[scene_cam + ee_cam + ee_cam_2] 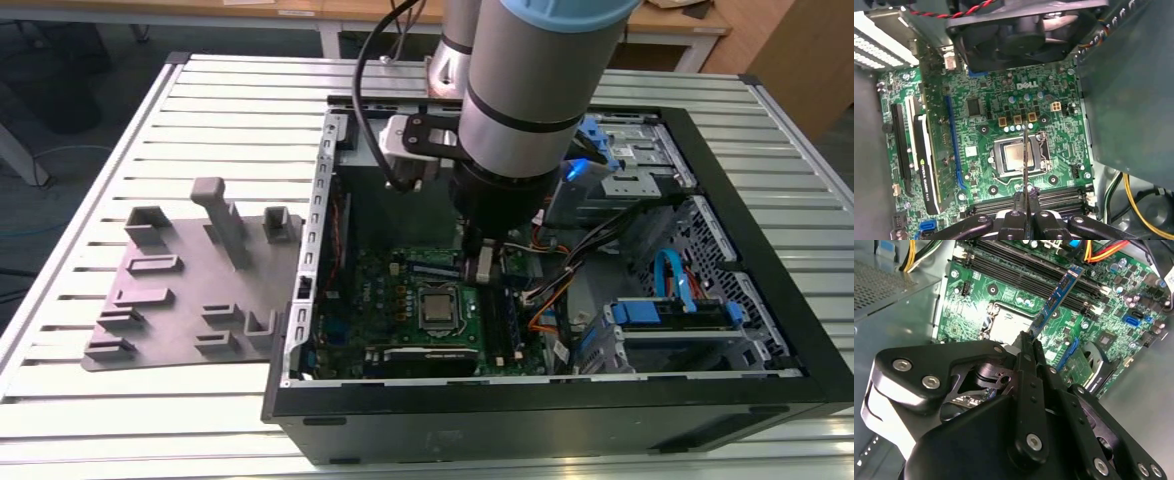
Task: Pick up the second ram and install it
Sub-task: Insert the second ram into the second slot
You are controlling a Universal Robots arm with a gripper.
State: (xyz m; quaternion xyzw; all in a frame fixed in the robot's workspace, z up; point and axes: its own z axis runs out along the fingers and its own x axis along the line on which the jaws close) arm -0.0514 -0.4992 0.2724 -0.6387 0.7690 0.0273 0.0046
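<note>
Gripper [1029, 344] clamped tight on second ram [1059, 296]; stick projects beyond gripper tip, held above motherboard [969, 315].

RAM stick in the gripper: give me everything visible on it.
The second ram is a thin flat bluish-green board with a pale sticker, nearly edge-on in the first wrist view. The gripper pinches the middle; both ends jut free, tilted, above the green motherboard near the long black slots. Not seated.
</note>
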